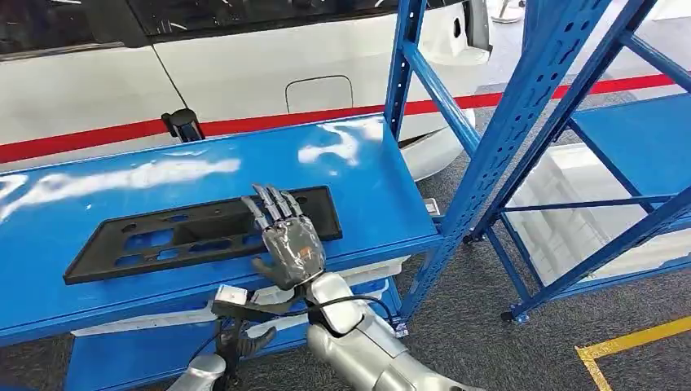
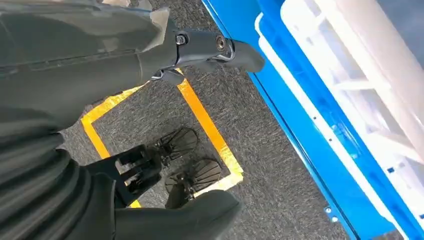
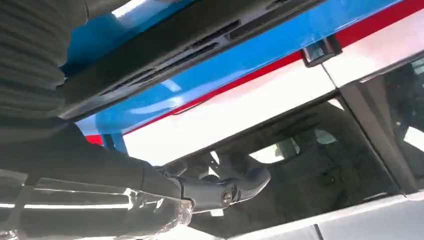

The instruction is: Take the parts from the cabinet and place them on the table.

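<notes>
You are looking down on a glossy blue metal counter [image 1: 98, 183] that carries the long flat black plastic part with cut-out slots [image 1: 163, 236]. The part lies lengthwise across the counter, its far end toward 9 o'clock and its near end toward 3 o'clock, close to the counter's front edge. Your right hand [image 1: 287, 236] sits at the part's 3 o'clock end: the palm hangs over the front edge at 6 o'clock of the part, and the fingers [image 1: 273, 204] lie straight and close together, pointing to 12 o'clock across the part's top. You cannot tell whether they press on it or just hover above; nothing is clasped. In the right wrist view the same black part [image 3: 165, 52] runs along the blue surface just ahead of the hand.

Your left hand [image 2: 165, 62] hangs low at 7 o'clock, beside the counter's front; its fingers are held open and nearly straight with nothing in them, above grey carpet [image 2: 280, 170] marked with yellow tape [image 2: 210, 132].

At 2 o'clock stands a blue steel shelving rack [image 1: 521, 122], and a white car body with a red stripe [image 1: 244, 73] lies behind at 12 o'clock.
</notes>
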You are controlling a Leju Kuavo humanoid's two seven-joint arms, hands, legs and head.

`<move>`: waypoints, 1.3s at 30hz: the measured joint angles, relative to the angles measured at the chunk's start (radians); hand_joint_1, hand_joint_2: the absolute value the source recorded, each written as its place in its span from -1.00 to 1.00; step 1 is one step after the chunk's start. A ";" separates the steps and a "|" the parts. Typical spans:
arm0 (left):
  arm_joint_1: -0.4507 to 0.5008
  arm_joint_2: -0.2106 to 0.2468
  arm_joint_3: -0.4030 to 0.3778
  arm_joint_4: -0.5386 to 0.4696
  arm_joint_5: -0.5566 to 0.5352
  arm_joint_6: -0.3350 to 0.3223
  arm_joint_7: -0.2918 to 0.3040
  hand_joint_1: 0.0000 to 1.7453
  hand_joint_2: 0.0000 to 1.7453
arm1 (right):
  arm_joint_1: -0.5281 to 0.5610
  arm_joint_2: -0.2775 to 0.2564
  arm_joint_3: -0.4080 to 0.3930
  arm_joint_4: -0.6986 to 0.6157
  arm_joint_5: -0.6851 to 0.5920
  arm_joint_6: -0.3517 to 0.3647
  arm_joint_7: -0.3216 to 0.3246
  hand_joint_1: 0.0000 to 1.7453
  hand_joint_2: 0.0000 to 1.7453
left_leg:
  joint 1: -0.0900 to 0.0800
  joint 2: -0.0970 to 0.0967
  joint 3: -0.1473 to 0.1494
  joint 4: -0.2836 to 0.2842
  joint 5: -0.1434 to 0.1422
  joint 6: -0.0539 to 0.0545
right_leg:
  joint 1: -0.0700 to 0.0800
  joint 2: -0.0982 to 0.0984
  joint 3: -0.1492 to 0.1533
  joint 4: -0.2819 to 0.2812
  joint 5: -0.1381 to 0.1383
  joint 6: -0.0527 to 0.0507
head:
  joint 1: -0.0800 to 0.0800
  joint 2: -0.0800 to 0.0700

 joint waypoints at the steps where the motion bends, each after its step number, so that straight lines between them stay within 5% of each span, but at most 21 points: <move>1: -0.001 -0.002 -0.001 0.000 0.000 -0.002 0.002 -1.00 1.00 | -0.013 0.003 0.003 0.019 0.002 0.000 0.011 -1.00 1.00 | 0.000 0.000 0.000 0.000 0.000 0.000 | 0.000 0.000 0.000 0.000 0.000 0.000 | 0.000 0.000; 13: -0.017 -0.025 -0.017 0.000 0.023 0.013 0.023 -1.00 1.00 | -0.139 0.048 0.044 0.283 0.013 -0.012 0.074 -1.00 1.00 | 0.000 0.001 0.001 0.000 0.000 0.000 | 0.000 0.000 0.000 0.000 0.000 0.000 | 0.000 0.000; 30: -0.018 -0.025 -0.017 0.000 0.035 0.017 0.023 -1.00 1.00 | -0.186 0.071 0.050 0.364 0.010 -0.011 0.076 -1.00 1.00 | 0.000 0.002 0.003 0.000 0.000 0.000 | 0.000 0.001 0.002 0.000 0.001 -0.002 | 0.000 0.000; 31: -0.018 -0.025 -0.017 0.000 0.035 0.017 0.023 -1.00 1.00 | -0.187 0.072 0.050 0.367 0.010 -0.010 0.077 1.00 1.00 | 0.000 0.002 0.004 0.000 0.000 0.000 | 0.000 0.001 0.003 0.000 0.001 -0.002 | 0.000 0.000; 39: -0.021 -0.025 -0.018 0.000 0.041 0.013 0.029 -1.00 1.00 | -0.188 0.074 0.051 0.392 -0.033 0.003 0.052 1.00 1.00 | 0.000 0.002 0.003 0.000 0.000 0.000 | 0.000 0.001 0.003 0.000 0.001 -0.002 | 0.000 0.000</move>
